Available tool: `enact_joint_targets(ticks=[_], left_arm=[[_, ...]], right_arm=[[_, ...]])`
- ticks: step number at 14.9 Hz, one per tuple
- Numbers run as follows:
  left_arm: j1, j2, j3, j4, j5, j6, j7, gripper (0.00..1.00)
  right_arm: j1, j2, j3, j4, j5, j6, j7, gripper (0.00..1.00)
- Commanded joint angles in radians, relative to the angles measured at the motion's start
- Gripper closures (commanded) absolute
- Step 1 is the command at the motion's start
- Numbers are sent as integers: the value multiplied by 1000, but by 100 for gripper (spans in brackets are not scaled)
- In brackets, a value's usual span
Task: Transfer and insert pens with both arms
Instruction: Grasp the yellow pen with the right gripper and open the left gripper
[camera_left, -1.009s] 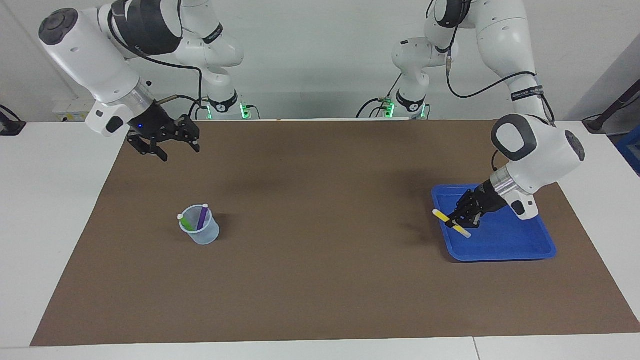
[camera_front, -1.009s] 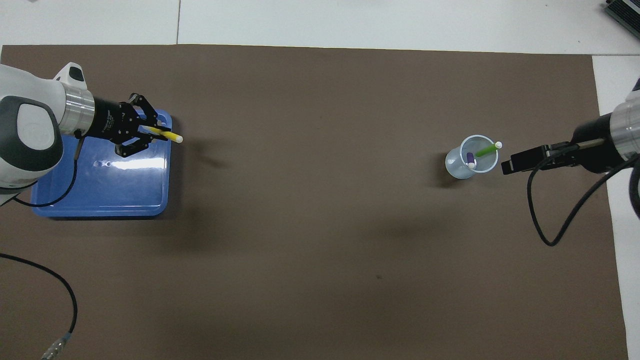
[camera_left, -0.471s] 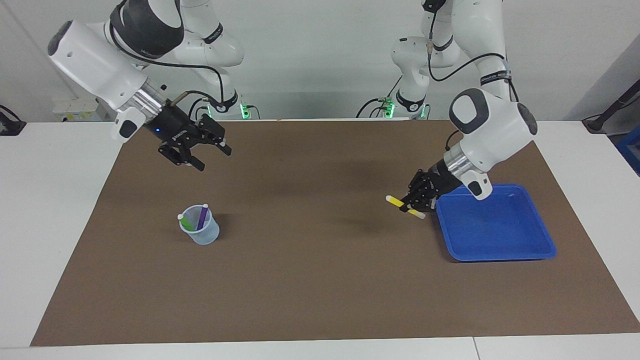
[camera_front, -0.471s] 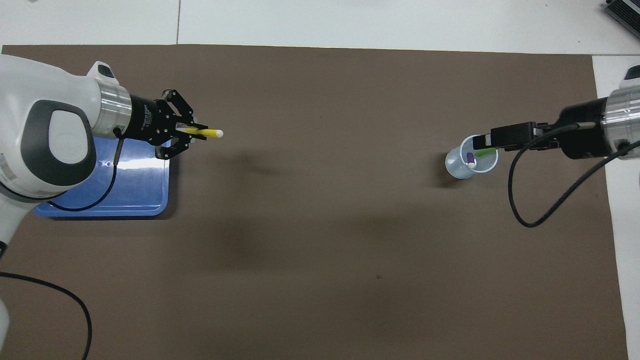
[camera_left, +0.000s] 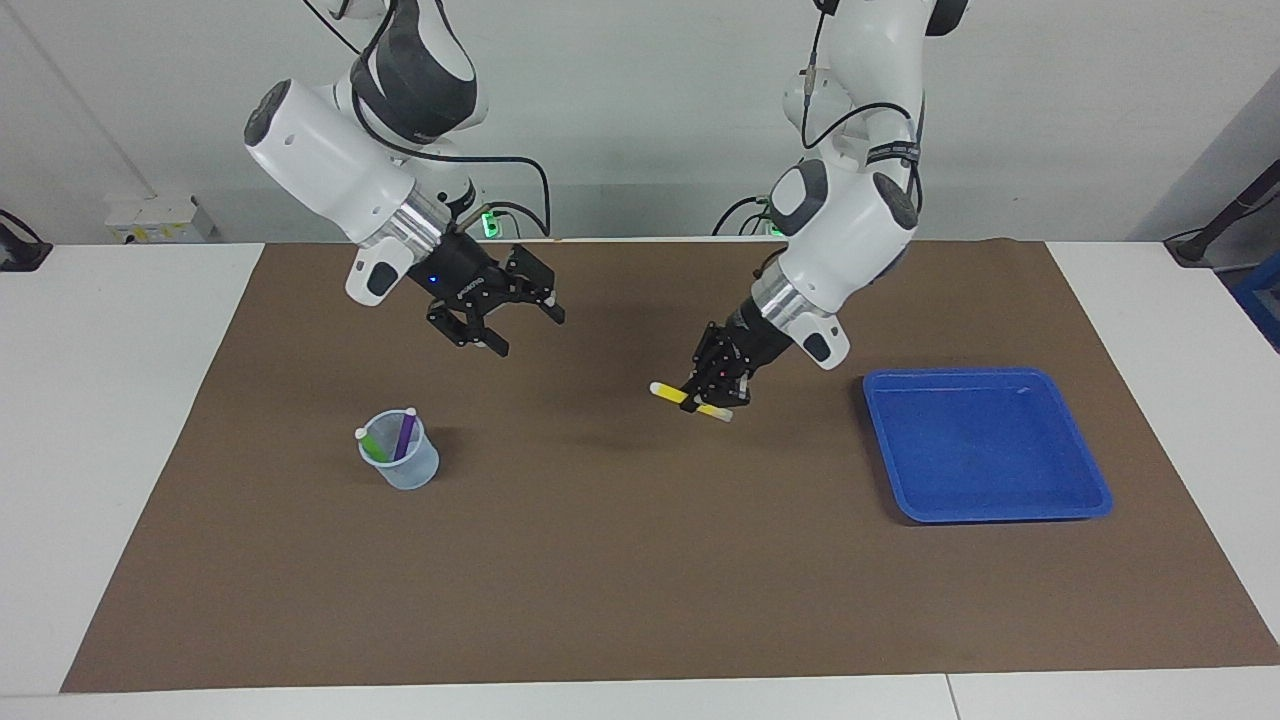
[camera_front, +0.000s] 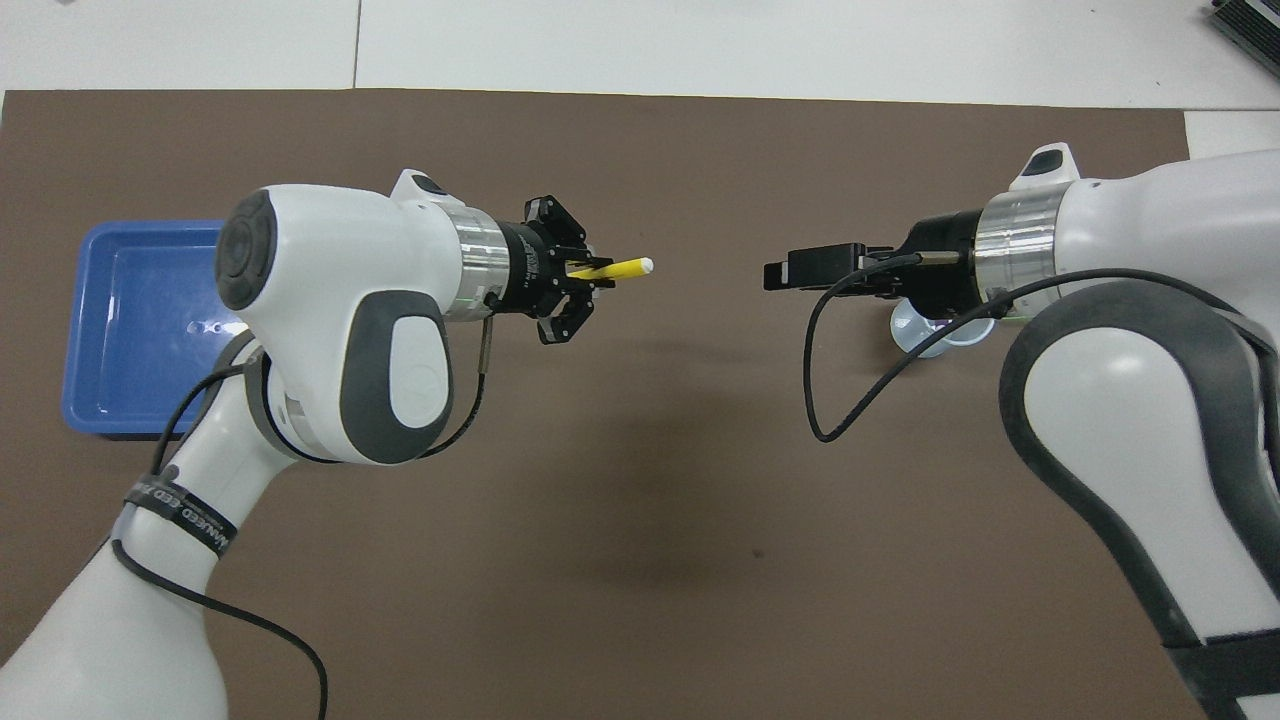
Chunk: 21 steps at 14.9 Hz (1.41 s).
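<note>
My left gripper (camera_left: 712, 400) is shut on the yellow pen (camera_left: 668, 392) and holds it level above the mat, over the middle of the table. The pen's whitish end (camera_front: 646, 264) points toward my right gripper (camera_front: 785, 272). My right gripper (camera_left: 522, 330) is open and empty, up in the air, a short gap from the pen's tip. The green pen (camera_left: 372, 445) and purple pen (camera_left: 405, 432) stand in a clear cup (camera_left: 400, 465) toward the right arm's end. In the overhead view the cup (camera_front: 915, 335) is mostly hidden under my right arm.
A blue tray (camera_left: 1000, 515) lies on the brown mat toward the left arm's end, with nothing in it; it also shows in the overhead view (camera_front: 140, 300). White table borders the mat.
My left gripper has carried the yellow pen from over the tray to the middle of the table. My right gripper has swung in from the right arm's end toward it.
</note>
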Motion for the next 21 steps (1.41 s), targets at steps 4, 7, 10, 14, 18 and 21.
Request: enact_joint_targets(ticks=[4, 7, 10, 14, 18, 21], left_arm=[[-172, 8, 19, -16, -57, 224, -148, 100], [-219, 20, 19, -10, -57, 279, -188, 100], [-263, 20, 19, -7, -58, 304, -190, 100], [-299, 20, 19, -7, -80, 367, -193, 100], [-314, 17, 19, -4, -80, 384, -195, 100], [-314, 19, 19, -4, -81, 408, -195, 100]], right_arm=[[11, -3, -2, -13, 32, 19, 14, 3], [13, 2, -2, -13, 32, 21, 14, 5], [7, 7, -4, -11, 30, 22, 5, 9], [3, 17, -4, -8, 21, 41, -9, 20], [-4, 17, -4, -8, 16, 21, -28, 31], [-19, 16, -7, 4, 7, -27, -36, 32]])
